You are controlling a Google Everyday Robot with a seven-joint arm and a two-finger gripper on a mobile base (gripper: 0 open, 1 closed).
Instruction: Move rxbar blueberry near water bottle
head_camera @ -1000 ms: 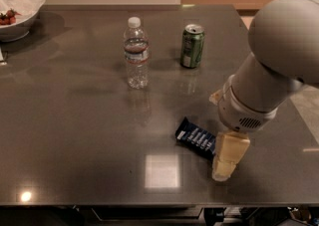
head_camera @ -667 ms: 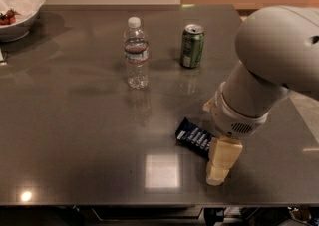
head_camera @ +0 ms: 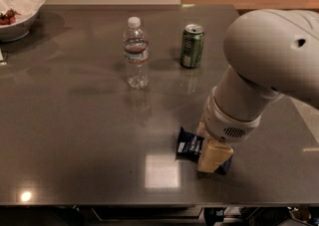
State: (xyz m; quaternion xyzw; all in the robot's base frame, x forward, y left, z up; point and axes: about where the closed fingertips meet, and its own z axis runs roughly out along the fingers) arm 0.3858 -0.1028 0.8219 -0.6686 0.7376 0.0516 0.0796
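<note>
Camera view: hand (head_camera: 213,156) over rxbar blueberry (head_camera: 188,146), near table (head_camera: 75,135) front edge; grip unclear.

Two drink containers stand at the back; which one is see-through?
The water bottle, left of the green can: clear plastic with a white cap, where the can is opaque green. The gripper is at the rxbar blueberry near the front edge.

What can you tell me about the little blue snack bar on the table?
The rxbar blueberry is a small flat bar in a dark blue wrapper with white lettering. It lies flat on the grey table near the front edge, well apart from the water bottle. The gripper sits over its middle and hides that part, so I cannot tell whether they touch.
</note>
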